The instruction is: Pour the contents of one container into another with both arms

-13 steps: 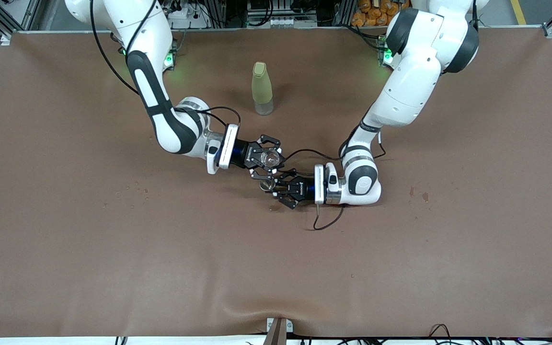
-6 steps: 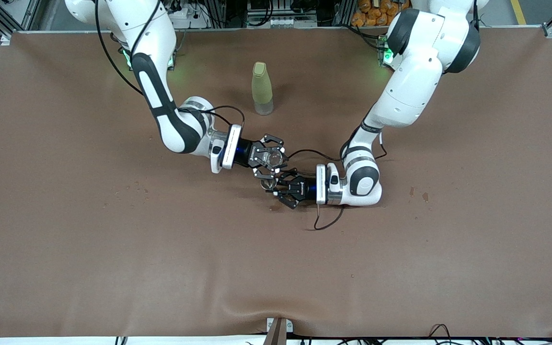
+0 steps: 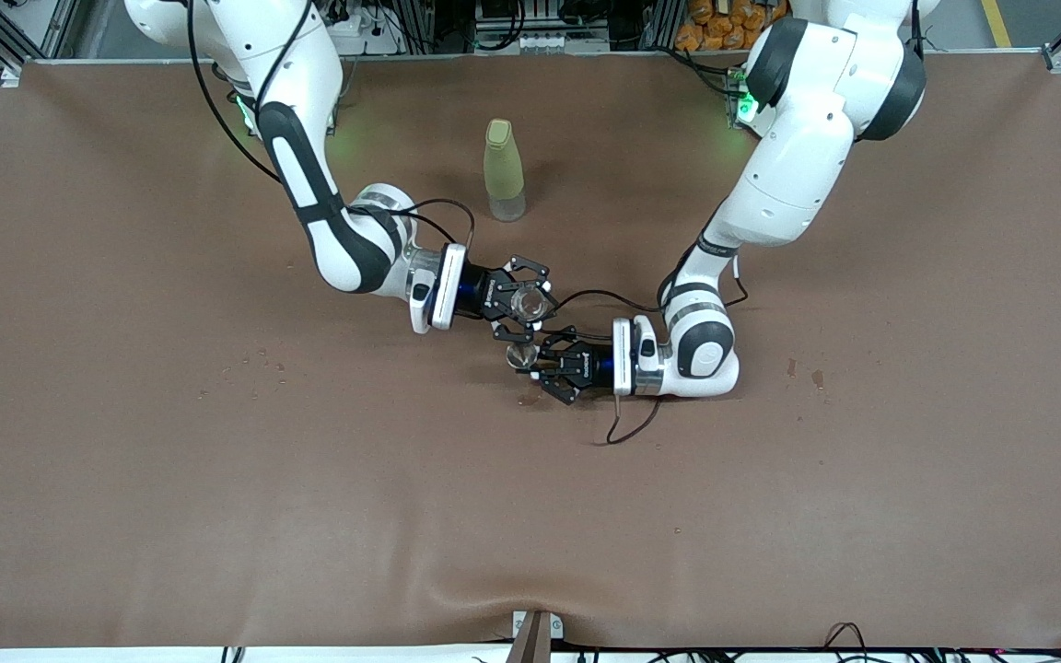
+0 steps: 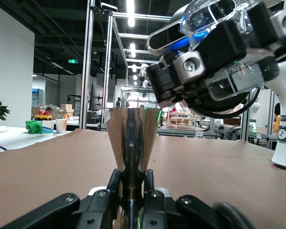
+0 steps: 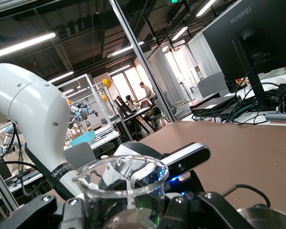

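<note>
My right gripper [image 3: 530, 302] is shut on the tiny clear glass cup [image 3: 527, 303], holding it tilted with its mouth toward the jigger. In the right wrist view the cup [image 5: 120, 177] fills the space between the jaws of that gripper [image 5: 121, 212]. My left gripper [image 3: 523, 358] is low over the table, shut on the waist of the silvery jigger [image 3: 518, 354]. The left wrist view shows the jigger [image 4: 133, 136] standing upright in the left gripper [image 4: 132, 183], with the right gripper [image 4: 214, 62] close above it. The jigger's rim [image 5: 269, 218] lies just beside and below the cup.
A tall yellow-green bottle [image 3: 504, 170] stands farther from the front camera than both grippers, toward the robots' bases. A black cable [image 3: 630, 425] loops on the brown table cover [image 3: 217, 506] by the left wrist. Small wet spots [image 3: 803, 372] mark the cover.
The right arm has turned the cup a little. The left gripper with the jigger has barely shifted.
</note>
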